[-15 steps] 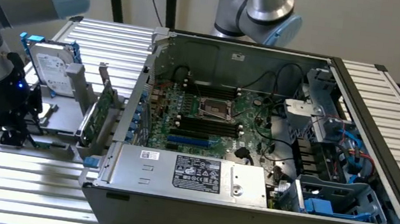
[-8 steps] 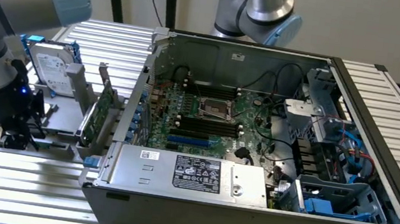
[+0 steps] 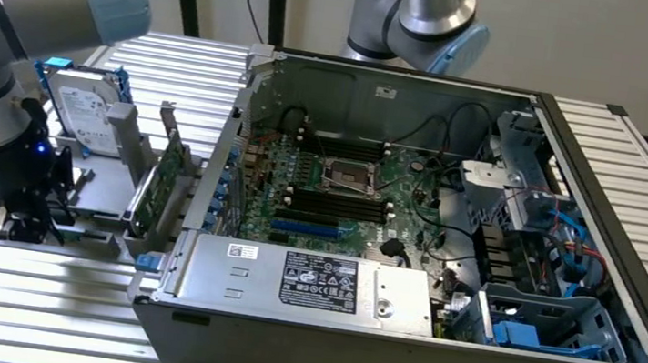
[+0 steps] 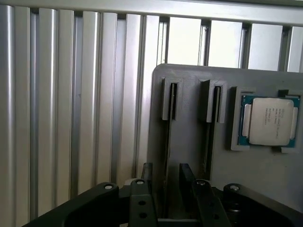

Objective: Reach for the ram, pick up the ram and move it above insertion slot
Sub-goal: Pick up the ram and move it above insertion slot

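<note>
My gripper [image 4: 166,177] is open, and its two black fingers [image 4: 147,176] straddle the left of two narrow slots in a grey holder [image 4: 189,156]. A thin dark strip [image 4: 169,137] runs along that slot between the fingers. It is the ram seen edge-on; a green strip of its face shows beside my gripper in the exterior view. In the exterior view my gripper [image 3: 23,222] hangs low over the holder [image 3: 97,188], at the exterior view's left of the open computer case. The black memory slots [image 3: 334,203] lie on the motherboard inside the case.
A processor chip [image 4: 268,120] sits in a pocket of the holder beside the slots. A silver hard drive [image 3: 82,108] and a green expansion card [image 3: 165,184] stand upright between my arm and the case wall [image 3: 230,148]. A second arm [image 3: 428,19] stands behind the case. The table [image 3: 30,295] is ribbed.
</note>
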You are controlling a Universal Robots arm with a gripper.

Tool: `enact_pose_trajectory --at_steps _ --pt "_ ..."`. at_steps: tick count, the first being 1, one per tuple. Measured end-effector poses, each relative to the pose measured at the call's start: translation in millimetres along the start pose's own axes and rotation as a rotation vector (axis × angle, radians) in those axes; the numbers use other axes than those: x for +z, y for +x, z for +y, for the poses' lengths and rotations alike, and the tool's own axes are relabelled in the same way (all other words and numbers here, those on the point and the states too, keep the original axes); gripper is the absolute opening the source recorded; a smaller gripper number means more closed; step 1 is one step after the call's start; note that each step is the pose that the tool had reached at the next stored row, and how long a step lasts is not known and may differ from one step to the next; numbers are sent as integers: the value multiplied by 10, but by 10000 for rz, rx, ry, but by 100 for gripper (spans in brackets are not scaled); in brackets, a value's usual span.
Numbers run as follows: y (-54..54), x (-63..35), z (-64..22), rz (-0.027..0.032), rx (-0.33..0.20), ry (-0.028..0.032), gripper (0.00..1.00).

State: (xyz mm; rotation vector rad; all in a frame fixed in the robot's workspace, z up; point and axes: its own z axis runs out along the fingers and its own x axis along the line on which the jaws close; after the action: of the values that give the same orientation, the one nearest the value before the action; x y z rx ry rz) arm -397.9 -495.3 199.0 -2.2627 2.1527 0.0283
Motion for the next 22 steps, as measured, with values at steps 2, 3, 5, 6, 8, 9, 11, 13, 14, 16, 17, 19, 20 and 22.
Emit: enact_pose_trajectory --at_steps 2,3,5,6,8,9,11,13,14,16,17,19,20,22 --pt "-4 5 -2 -1 1 -8 35" --pt "-6 6 -2 0 2 -13 28" --pt "-7 8 -3 1 3 -23 22" --pt "-7 10 -4 0 4 -26 15" --pt "-7 12 -7 -1 4 -34 15" --pt "-6 11 -10 0 2 -41 15" --pt "-7 12 -13 -2 4 -53 13" --pt "-6 12 -15 -2 4 -62 13" --pt "-6 10 -15 -2 4 -65 13" --pt "-7 -13 -16 -3 3 -70 13" --pt "-8 -38 -16 -2 4 -72 13" --pt "-10 -111 -16 -3 4 -71 13" --pt "-11 -158 -16 -3 4 -70 13" --pt "-13 -250 -16 -3 4 -71 13"
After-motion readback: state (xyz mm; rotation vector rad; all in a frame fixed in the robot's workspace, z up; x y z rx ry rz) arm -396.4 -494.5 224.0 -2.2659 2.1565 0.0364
